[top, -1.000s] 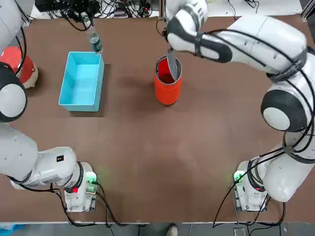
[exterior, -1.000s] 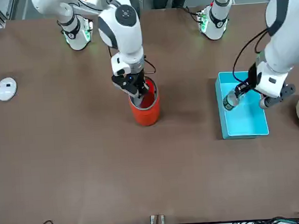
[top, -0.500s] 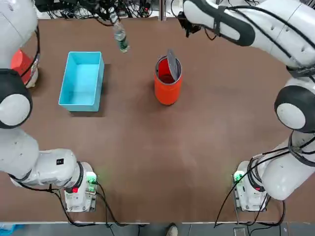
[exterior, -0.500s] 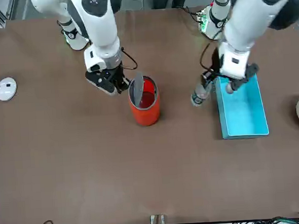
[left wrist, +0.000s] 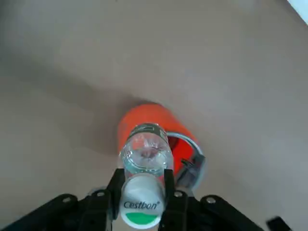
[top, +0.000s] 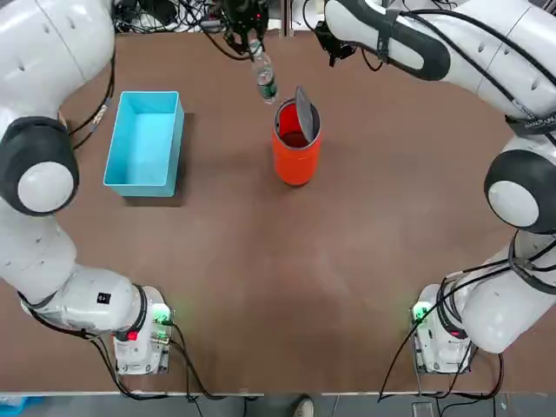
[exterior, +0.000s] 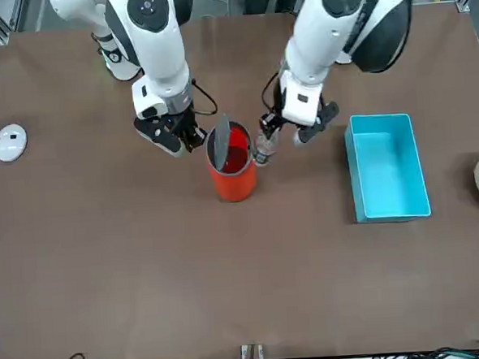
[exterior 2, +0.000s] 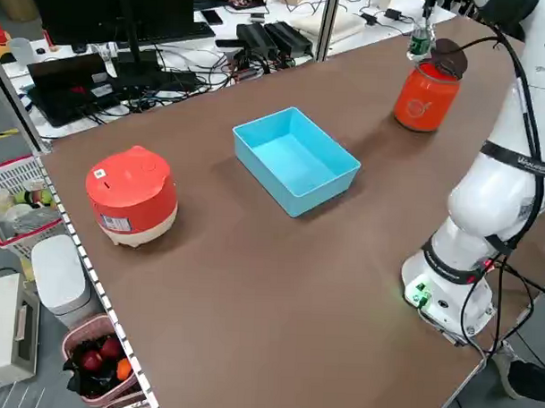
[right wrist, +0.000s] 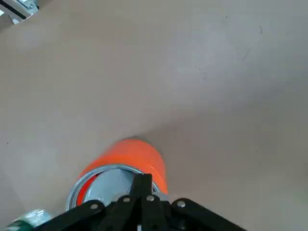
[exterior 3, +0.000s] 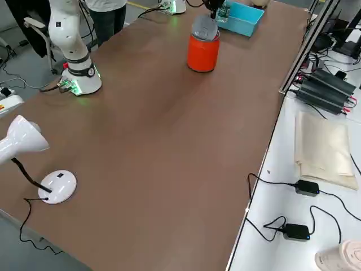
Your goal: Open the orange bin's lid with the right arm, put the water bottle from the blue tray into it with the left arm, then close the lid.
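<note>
The orange bin [top: 295,148] stands mid-table with its grey lid [top: 304,109] tipped up on edge, so the red inside shows. My left gripper [exterior: 274,135] is shut on the water bottle [top: 263,75] and holds it in the air just beside the bin's rim, on the tray's side. In the left wrist view the bottle [left wrist: 144,155] hangs above the bin [left wrist: 147,122], clamped between the fingers [left wrist: 168,185]. My right gripper [exterior: 190,138] hovers shut beside the raised lid [exterior: 219,145], gripping nothing. The blue tray [top: 143,143] lies empty.
A red-and-cream rounded cooker [exterior 2: 129,194] sits at the table's left end beyond the tray. A white lamp base [exterior: 9,143] rests at the right end. Cables and gear line the far edge [top: 174,13]. Both arm bases [top: 139,334] stand at the near edge.
My left gripper carried the bottle from above the tray's far end across to the bin's rim. The right gripper drew up and back from the lid.
</note>
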Controlling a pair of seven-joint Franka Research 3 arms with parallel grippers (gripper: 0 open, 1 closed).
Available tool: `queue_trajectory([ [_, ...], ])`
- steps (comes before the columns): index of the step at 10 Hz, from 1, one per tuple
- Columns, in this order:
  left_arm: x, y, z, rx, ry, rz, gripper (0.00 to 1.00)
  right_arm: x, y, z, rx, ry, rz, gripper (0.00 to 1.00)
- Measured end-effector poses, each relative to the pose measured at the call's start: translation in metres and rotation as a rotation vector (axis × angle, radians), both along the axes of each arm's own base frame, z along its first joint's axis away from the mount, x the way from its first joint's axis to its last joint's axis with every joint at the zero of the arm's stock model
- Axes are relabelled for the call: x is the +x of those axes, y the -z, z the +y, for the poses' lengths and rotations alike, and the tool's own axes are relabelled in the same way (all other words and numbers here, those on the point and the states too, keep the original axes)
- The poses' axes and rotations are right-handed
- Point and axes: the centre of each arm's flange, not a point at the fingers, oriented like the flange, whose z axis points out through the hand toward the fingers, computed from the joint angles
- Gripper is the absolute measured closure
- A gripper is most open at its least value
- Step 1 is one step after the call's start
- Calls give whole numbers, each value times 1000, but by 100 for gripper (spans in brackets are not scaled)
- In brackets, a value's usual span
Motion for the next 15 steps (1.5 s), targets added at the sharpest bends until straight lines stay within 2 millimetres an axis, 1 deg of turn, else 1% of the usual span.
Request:
queue_trajectory([
  [1, -4, 4, -14, -20, -3, -4, 63, 0, 0, 0, 0, 0, 0, 99],
  [2, -6, 10, -23, -31, -2, -3, 63, 0, 0, 0, 0, 0, 0, 99],
  [4, -5, 26, -31, -33, 6, 19, 63, 0, 0, 0, 0, 0, 0, 99],
  [6, -13, 43, -49, -28, 18, 52, 63, 0, 1, 0, -1, 0, 1, 99],
  [7, -15, 48, -53, -27, 20, 62, 63, 0, 1, 0, -1, 0, 1, 99],
  [9, -12, 56, -52, -23, 17, 73, 63, 0, 1, 0, -1, 0, 1, 99],
  [11, -6, 61, -48, -19, 7, 80, 63, 0, 1, 0, -1, 0, 2, 99],
  [13, -3, 63, -45, -7, 6, 72, 60, 0, 1, 0, -1, 0, 2, 99],
  [14, -2, 63, -43, 2, 8, 61, 56, 0, 1, 0, -1, 0, 2, 99],
  [15, 2, 63, -39, 20, 7, 53, 43, 0, 1, 0, -1, 0, 2, 99],
])
